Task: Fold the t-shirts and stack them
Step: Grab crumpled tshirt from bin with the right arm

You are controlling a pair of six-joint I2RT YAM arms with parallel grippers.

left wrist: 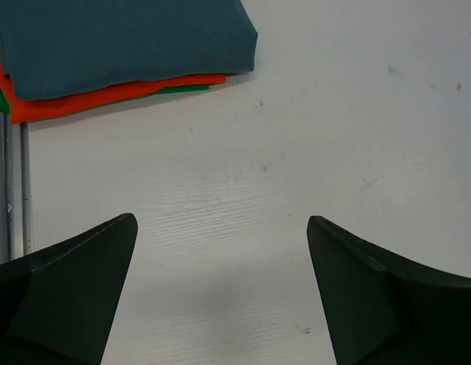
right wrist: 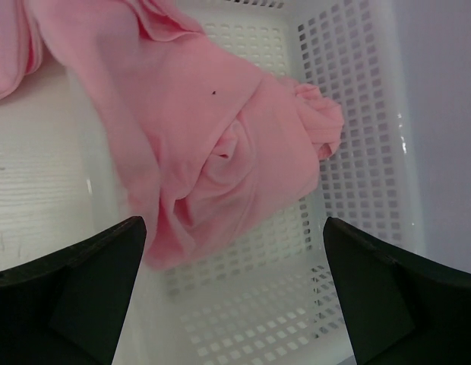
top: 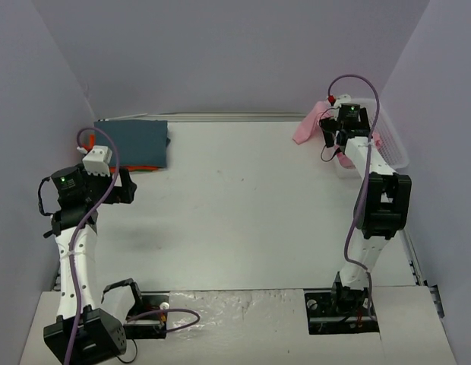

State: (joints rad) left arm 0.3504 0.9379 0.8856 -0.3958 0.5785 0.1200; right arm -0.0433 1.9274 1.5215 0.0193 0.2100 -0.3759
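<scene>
A: Where do the shirts lie?

B: The slate blue-grey t-shirt [left wrist: 121, 38] sits folded at the far left corner of the counter [left wrist: 311, 152], squarely on top of the orange t-shirt [left wrist: 106, 95]. A thin edge of green cloth [left wrist: 182, 89] shows beneath both. The pink t-shirt [right wrist: 220, 129] is at the far right, crumpled. Part of it is bunched inside the white mesh basket [right wrist: 357, 114] and the rest spills over the basket's wall onto the counter.

A: And the pincers?

B: Both are released and hold nothing. The left pincer [left wrist: 220, 220] hovers over bare counter a little short of the stack, jaws spread wide. The right pincer [right wrist: 235, 222] hangs over the basket, jaws just as wide, with the bunched pink cloth lying below the gap. It does not appear to touch the cloth.

A: Which step is in hand, then?

B: Three shirts look folded and stacked, so this seems to be the fetching of the pink one.

A: What does the next move call for?

B: Probably the right arm lowers and clenches on a thick bunch of the cloth. It should then lift high enough to clear the basket's rim and carry the shirt to the open middle of the counter. There the left arm can help spread it flat for folding.
</scene>
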